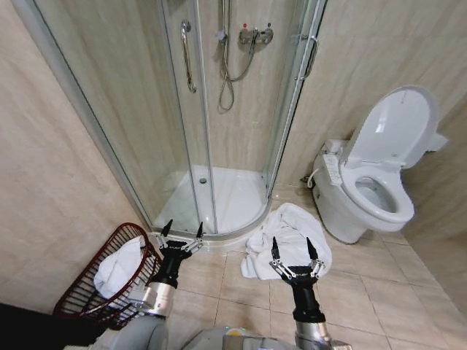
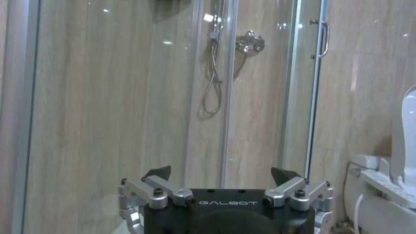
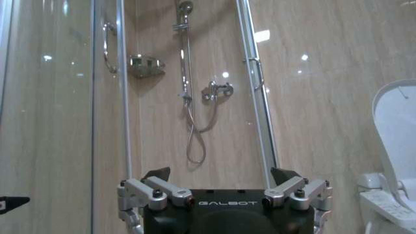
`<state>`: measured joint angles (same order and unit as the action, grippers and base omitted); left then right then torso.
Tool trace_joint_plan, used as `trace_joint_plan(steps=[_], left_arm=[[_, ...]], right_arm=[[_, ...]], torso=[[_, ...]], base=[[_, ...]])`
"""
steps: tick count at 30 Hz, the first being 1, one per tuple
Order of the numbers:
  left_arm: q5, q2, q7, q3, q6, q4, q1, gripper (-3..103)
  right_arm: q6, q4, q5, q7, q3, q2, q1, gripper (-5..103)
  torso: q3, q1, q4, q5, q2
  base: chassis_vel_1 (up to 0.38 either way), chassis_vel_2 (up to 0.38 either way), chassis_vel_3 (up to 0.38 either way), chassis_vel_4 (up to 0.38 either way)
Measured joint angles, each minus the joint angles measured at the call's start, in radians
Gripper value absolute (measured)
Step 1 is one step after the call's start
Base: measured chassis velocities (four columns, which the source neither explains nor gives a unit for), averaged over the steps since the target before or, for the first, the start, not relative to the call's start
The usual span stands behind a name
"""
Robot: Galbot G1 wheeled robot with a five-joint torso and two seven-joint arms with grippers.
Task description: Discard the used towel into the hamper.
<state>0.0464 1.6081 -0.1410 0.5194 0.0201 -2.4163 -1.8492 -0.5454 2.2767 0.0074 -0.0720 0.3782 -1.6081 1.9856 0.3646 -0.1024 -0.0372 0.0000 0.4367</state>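
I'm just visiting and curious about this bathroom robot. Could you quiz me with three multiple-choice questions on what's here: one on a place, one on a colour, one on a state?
1. Where does the towel on the floor lie?
A. inside the shower
B. on the tiles between the shower and the toilet
C. on the toilet seat

2. What colour is the hamper?
A. dark reddish-brown
B. bright blue
C. yellow

3. How are the two grippers?
A. both shut on cloth
B. one open, one shut
C. both open and empty

Answers: 1 B, it is heaped on the tiles before the shower, beside the toilet. 2 A, its wire sides are reddish-brown, with white cloth inside. 3 C, the left gripper and right gripper have spread fingers holding nothing.
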Motion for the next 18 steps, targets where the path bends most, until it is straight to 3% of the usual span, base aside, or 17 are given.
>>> trace_joint_plan(steps=[18], left_arm=[[0.0, 0.0, 0.0, 0.0, 0.0, 0.0, 0.0, 100]], right_arm=[[-0.001, -0.006, 0.002, -0.002, 0.001, 0.0, 0.0, 100]], torso=[[-0.045, 0.027, 0.0, 0.0, -0.072]], base=[[0.0, 0.0, 0.0, 0.0]])
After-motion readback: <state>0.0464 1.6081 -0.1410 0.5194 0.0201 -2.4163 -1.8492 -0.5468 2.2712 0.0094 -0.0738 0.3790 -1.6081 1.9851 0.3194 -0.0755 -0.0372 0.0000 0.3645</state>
